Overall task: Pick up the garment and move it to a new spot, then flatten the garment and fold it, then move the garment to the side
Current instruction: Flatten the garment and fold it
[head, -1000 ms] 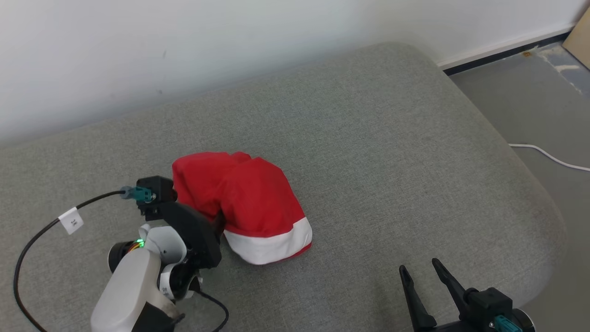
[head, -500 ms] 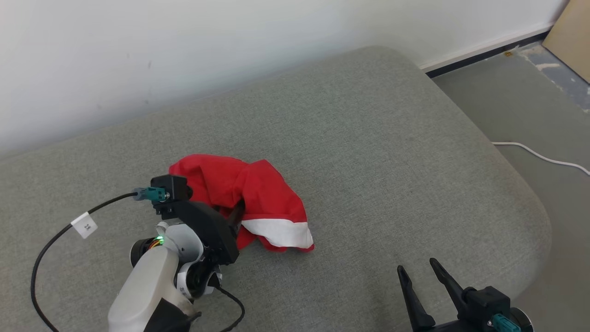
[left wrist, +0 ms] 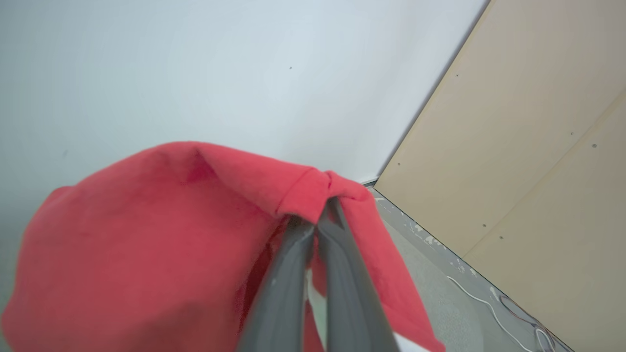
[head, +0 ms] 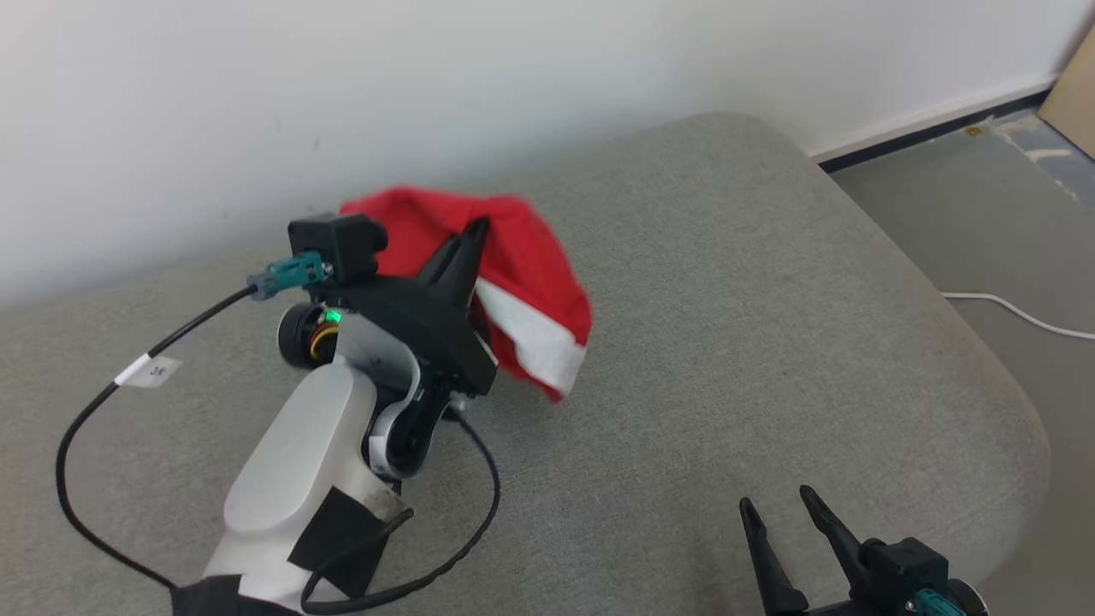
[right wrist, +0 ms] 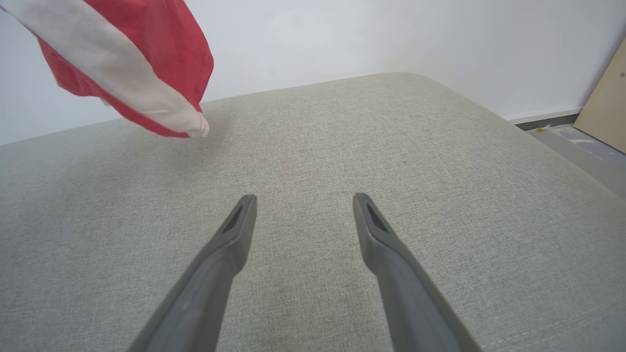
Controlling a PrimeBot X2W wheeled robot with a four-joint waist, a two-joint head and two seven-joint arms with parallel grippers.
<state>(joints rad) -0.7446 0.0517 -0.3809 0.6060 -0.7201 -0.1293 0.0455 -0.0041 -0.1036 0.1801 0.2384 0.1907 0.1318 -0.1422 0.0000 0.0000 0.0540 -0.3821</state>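
The garment [head: 530, 265] is red with a white band. It hangs in the air above the grey cushion [head: 727, 299], draped over my left gripper [head: 475, 229]. That gripper is shut on a red hem of the garment [left wrist: 146, 234], with the two fingers pressed together at the gripper [left wrist: 315, 215]. From the right wrist view the garment [right wrist: 132, 63] dangles at the upper left, its white band lowest and close to the cushion [right wrist: 313, 146]. My right gripper [head: 778, 505] stands open at the lower right, low over the cushion, with nothing between its fingers; its tips [right wrist: 301, 200] are wide apart.
A white wall runs behind the cushion. To the right lies grey floor with a white cable [head: 1018, 295] and a tan board [head: 1078, 94] leaning at the corner. The left arm's black cable [head: 77, 428] loops over the cushion's left side.
My left gripper has shut on the garment and lifted it off the cushion, up and toward the wall. The right gripper has stayed in place, open.
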